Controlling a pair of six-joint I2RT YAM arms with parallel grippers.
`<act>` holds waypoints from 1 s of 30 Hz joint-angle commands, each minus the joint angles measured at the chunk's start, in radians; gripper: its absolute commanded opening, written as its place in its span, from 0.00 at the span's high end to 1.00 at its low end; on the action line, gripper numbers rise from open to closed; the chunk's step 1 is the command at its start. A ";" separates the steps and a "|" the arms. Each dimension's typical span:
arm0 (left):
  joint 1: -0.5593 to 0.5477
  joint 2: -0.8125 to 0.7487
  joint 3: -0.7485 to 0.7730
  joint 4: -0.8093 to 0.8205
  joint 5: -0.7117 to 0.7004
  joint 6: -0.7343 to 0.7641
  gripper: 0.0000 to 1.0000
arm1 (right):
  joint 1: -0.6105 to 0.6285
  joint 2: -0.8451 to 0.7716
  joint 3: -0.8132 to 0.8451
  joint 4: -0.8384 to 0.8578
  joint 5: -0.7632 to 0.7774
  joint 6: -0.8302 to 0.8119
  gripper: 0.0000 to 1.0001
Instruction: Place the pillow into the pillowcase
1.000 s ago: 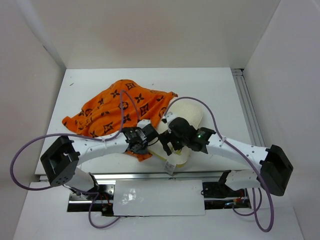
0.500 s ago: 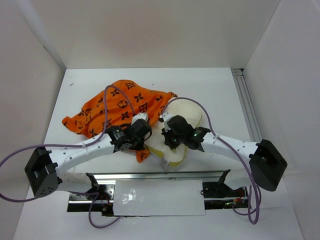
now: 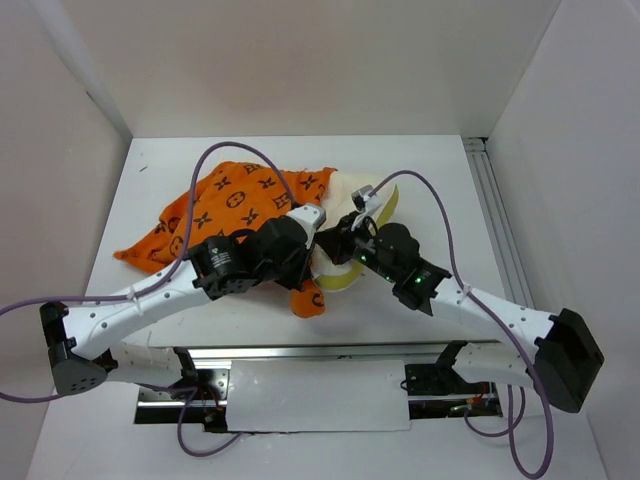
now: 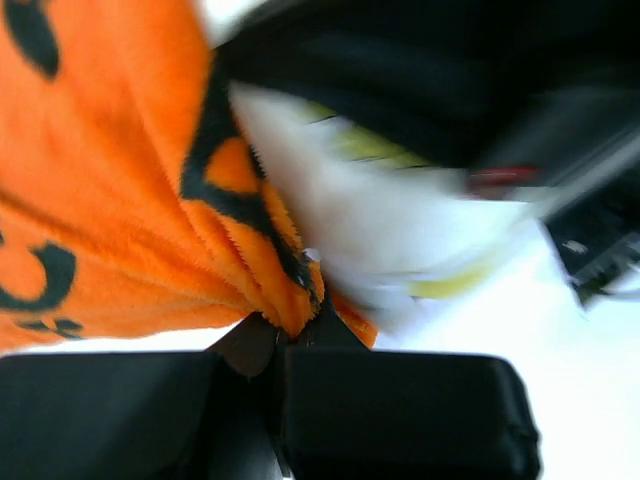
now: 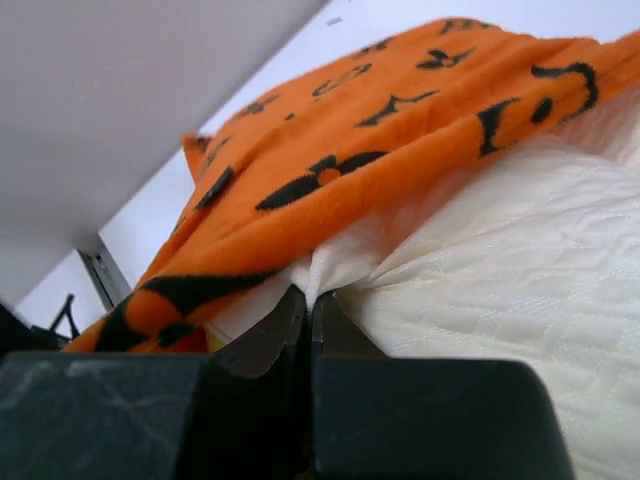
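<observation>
pillowcase (image 3: 235, 200): orange, brown motifs, crumpled | pillow (image 5: 500, 260): cream, green-piped, seemingly partly under it

The pillow (image 3: 345, 190) largely hidden, perhaps under pillowcase (image 3: 235, 200); left-wrist view blurred.

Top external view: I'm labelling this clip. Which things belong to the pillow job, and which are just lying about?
Job: pillowcase, pillow, left hand pinching the pillowcase, right hand pinching the pillow.
Just there: purple cables, metal rail, table.
</observation>
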 commanded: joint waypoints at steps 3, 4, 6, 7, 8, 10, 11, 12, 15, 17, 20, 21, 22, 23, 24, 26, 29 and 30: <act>-0.070 0.017 0.191 0.105 0.316 0.100 1.00 | 0.118 0.090 -0.132 0.569 0.176 0.082 1.00; -0.084 0.027 0.202 0.105 0.333 0.100 1.00 | 0.132 0.110 -0.152 0.615 0.213 0.082 1.00; -0.100 0.037 0.222 0.114 0.388 0.100 1.00 | 0.144 0.171 -0.189 0.712 0.256 0.109 1.00; -0.112 0.037 0.222 0.114 0.389 0.100 1.00 | 0.156 0.185 -0.189 0.724 0.271 0.125 1.00; -0.112 0.037 0.222 0.123 0.401 0.100 0.99 | 0.156 0.206 -0.189 0.724 0.285 0.125 1.00; -0.112 0.037 0.208 0.123 0.380 0.100 0.97 | 0.167 0.207 -0.189 0.672 0.285 0.148 1.00; -0.112 0.037 0.198 0.123 0.361 0.085 0.93 | 0.167 0.207 -0.189 0.652 0.297 0.148 1.00; -0.112 0.025 0.170 0.114 0.341 0.067 0.90 | 0.167 0.176 -0.189 0.598 0.298 0.148 1.00; -0.112 -0.001 0.095 0.114 0.303 0.038 0.61 | 0.158 0.071 -0.189 0.335 0.339 0.148 0.73; -0.112 -0.021 0.058 0.114 0.262 0.010 0.54 | 0.149 0.009 -0.163 0.156 0.370 0.163 0.46; -0.112 -0.031 0.035 0.090 0.222 -0.011 0.28 | 0.109 -0.106 -0.148 -0.139 0.403 0.224 0.00; -0.112 -0.031 0.035 0.077 0.209 -0.012 0.23 | 0.100 -0.135 -0.148 -0.203 0.403 0.244 0.00; -0.112 -0.031 0.046 0.060 0.191 -0.024 0.17 | 0.100 -0.196 -0.160 -0.299 0.413 0.258 0.00; -0.112 -0.031 0.046 0.045 0.142 -0.042 0.08 | 0.086 -0.229 -0.178 -0.341 0.413 0.280 0.00; -0.112 -0.020 0.061 0.016 0.116 -0.051 0.02 | 0.072 -0.259 -0.178 -0.381 0.423 0.295 0.00; -0.095 -0.006 0.089 -0.016 0.038 -0.083 0.00 | 0.046 -0.338 -0.201 -0.452 0.446 0.306 0.00; -0.008 0.061 0.150 -0.090 -0.037 -0.120 0.00 | 0.003 -0.364 -0.172 -0.463 0.446 0.243 0.00; 0.026 0.086 0.164 -0.090 -0.038 -0.121 0.00 | -0.032 -0.350 -0.157 -0.463 0.446 0.228 0.00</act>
